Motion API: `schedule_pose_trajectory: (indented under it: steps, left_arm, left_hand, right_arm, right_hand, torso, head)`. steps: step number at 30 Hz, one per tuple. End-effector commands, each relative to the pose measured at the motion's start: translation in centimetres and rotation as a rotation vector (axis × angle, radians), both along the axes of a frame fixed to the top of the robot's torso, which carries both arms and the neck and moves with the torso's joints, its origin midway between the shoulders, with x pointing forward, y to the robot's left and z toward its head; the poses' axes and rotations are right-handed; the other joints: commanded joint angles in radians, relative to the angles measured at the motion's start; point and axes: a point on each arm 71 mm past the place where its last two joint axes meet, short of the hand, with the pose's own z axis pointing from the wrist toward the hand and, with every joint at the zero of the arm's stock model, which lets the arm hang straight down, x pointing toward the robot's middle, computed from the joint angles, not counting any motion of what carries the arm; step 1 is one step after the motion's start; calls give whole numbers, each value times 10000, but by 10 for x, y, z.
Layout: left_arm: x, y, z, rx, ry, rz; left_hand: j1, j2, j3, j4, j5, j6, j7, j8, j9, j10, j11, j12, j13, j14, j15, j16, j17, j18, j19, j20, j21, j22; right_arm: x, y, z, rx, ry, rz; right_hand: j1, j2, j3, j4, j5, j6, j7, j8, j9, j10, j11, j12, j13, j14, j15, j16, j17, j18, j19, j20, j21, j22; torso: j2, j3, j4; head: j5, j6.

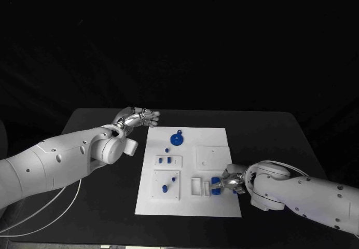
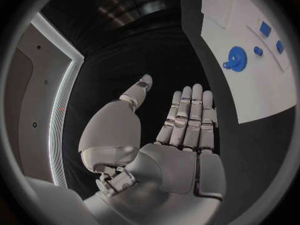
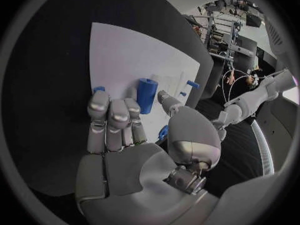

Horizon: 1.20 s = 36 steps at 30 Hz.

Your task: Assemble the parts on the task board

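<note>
While right hand (image 1: 229, 181) grips blue cylinder (image 3: 147, 95) lower right of task board (image 1: 217, 140), left hand (image 1: 138, 118) idles released; gear (image 1: 176, 138) seated, several parts in place.

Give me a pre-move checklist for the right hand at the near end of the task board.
1. Right hand over the near end of the task board: ok.
2. Blue cylinder right at its fingertips: ok.
3. Cylinder firmly held: cannot tell; it touches the fingers, but a closed grip is not visible.
4. Left hand off the board, holding nothing: ok.
5. Blue gear at the far end, away from both hands: ok.
6. Target slot for the cylinder visible: cannot tell.
</note>
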Motion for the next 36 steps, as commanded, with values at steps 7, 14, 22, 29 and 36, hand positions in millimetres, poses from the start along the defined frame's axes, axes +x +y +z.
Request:
schedule_pose_trajectory:
  steps: [7,14,22,29,36]
  left_arm:
    - [-1,-3,1,-181,-35,-214]
    - [-2,-4,1,-188,7,-257]
    - [-2,-4,1,-188,32,-273]
    - [-2,-4,1,-188,45,-282]
    - [-2,-4,1,-180,57,-272]
  left_hand:
    - [-96,17,-70,-13,-10,-70,-32,51,-16,-45,-41,24,-14,-26,10,-54,19,180,83,14,-61,-15]
    - [-82,31,-70,-24,-5,-71,-33,51,-19,-48,-42,23,-16,-27,9,-63,25,184,84,12,-69,-14]
    - [-58,52,-68,-40,-1,-75,-33,50,-24,-51,-41,22,-18,-28,9,-75,35,187,86,12,-80,-12]
    - [-48,67,-66,-45,2,-77,-33,50,-26,-52,-41,21,-20,-29,9,-81,40,188,87,13,-85,-10]
    - [-46,71,-69,-48,2,-76,-33,50,-27,-53,-40,21,-21,-30,11,-87,43,187,87,14,-89,-9]
  right_arm:
    - [-2,14,-7,-15,100,371]
    - [-1,21,-7,38,64,408]
    - [1,21,-10,118,-52,253]
    - [-2,15,-7,436,-93,-161]
    - [-9,16,-2,1106,249,-542]
  right_hand:
    - [118,154,28,-91,-1,3,72,-114,-163,123,-6,101,80,-34,-6,18,32,691,-94,-106,95,227]
    - [653,271,561,-316,-2,122,54,-128,-153,164,-23,95,93,-8,-19,-9,73,691,-92,-91,183,213]
    - [751,212,956,-364,-2,193,57,-162,-151,194,-19,68,97,18,-13,-39,105,691,-82,-28,241,201]
    - [767,227,1479,-382,-3,342,33,-154,-125,240,-39,39,98,47,-28,-79,133,691,-68,40,295,192]
    - [488,177,1569,-311,-4,441,8,-148,-103,295,-62,24,99,62,-49,-102,155,691,-58,80,330,186]
  torso:
    - [-8,-8,-4]
    - [-7,7,-18]
    - [0,32,-12]
    - [-8,35,-27]
    - [-1,37,-14]
  head:
    - [18,-48]
    - [37,-63]
    - [71,-57]
    - [100,-70]
    - [123,-78]
